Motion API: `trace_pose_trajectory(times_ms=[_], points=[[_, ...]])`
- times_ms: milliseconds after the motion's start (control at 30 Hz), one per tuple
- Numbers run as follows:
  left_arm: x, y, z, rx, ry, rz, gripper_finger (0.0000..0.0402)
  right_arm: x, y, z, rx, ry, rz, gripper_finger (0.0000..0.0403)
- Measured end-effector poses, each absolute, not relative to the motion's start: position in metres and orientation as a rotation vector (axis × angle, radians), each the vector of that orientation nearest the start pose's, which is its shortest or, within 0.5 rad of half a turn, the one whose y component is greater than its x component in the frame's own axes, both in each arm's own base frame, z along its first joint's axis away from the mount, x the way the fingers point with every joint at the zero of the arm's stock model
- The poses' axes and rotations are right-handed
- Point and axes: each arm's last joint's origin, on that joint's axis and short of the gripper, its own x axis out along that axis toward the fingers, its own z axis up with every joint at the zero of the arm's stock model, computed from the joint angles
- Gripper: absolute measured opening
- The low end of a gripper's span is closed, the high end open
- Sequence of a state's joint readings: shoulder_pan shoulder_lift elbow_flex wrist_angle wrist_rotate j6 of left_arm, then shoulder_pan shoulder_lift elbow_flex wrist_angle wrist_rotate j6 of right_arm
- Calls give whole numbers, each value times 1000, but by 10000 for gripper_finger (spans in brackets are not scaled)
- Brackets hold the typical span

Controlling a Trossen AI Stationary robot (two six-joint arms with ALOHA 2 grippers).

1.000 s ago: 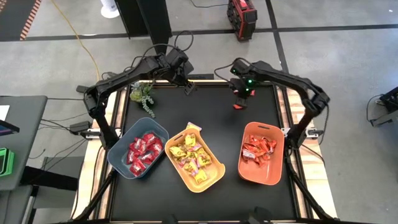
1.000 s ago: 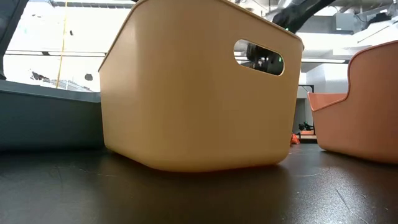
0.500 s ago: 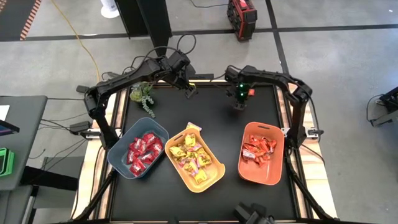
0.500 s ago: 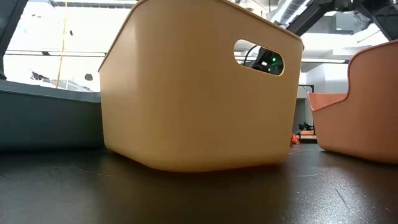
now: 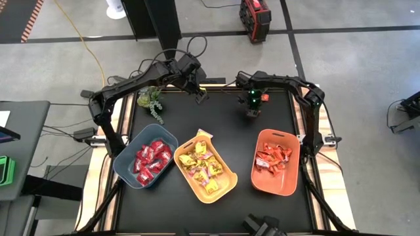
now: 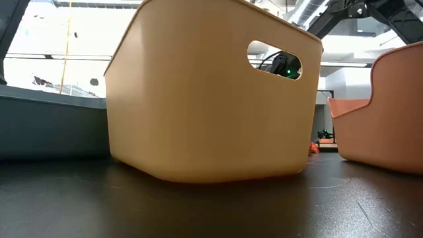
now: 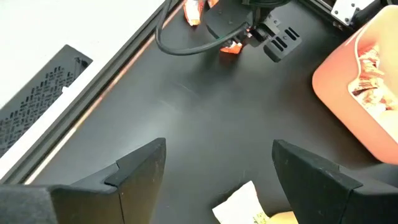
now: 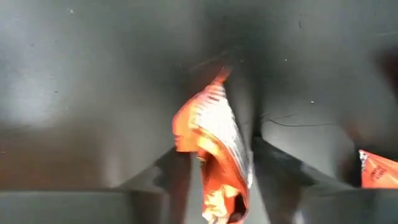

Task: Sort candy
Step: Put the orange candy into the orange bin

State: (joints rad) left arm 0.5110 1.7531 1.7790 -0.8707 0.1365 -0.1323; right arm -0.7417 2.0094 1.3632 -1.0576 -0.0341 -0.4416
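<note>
While both arms reach over the table's far edge:
Right gripper (image 8: pixel 214 171): fingers closing on an orange-red candy (image 8: pixel 211 149), just above the mat.
Left gripper (image 7: pixel 217 168): wide open, empty.

Grey concrete floor (image 5: pixel 59 59), yellow cable (image 5: pixel 88 46)

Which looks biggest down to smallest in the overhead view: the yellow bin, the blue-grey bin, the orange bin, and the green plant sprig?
1. yellow bin, slightly the largest
2. blue-grey bin and orange bin, too alike to rank
3. green plant sprig, clearly the smallest
</note>
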Motion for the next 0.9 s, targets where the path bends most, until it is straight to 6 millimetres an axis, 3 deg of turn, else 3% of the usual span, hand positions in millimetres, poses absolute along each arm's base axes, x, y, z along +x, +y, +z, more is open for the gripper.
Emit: trace_pose_trajectory(times_ms=[200, 400, 600, 767, 900], points=[[329, 180, 358, -382, 783, 414, 287, 258, -235, 147, 375, 1651, -179, 19], [329, 180, 357, -383, 783, 415, 287, 254, -228, 160, 403, 1655, -172, 14], [329, 181, 357, -385, 783, 417, 287, 240, -214, 220, 400, 1523, -167, 13], [329, 182, 358, -382, 778, 419, 287, 221, -190, 290, 337, 1222, -72, 13], [329, 184, 358, -380, 769, 422, 287, 201, -163, 333, 284, 977, 76, 13]])
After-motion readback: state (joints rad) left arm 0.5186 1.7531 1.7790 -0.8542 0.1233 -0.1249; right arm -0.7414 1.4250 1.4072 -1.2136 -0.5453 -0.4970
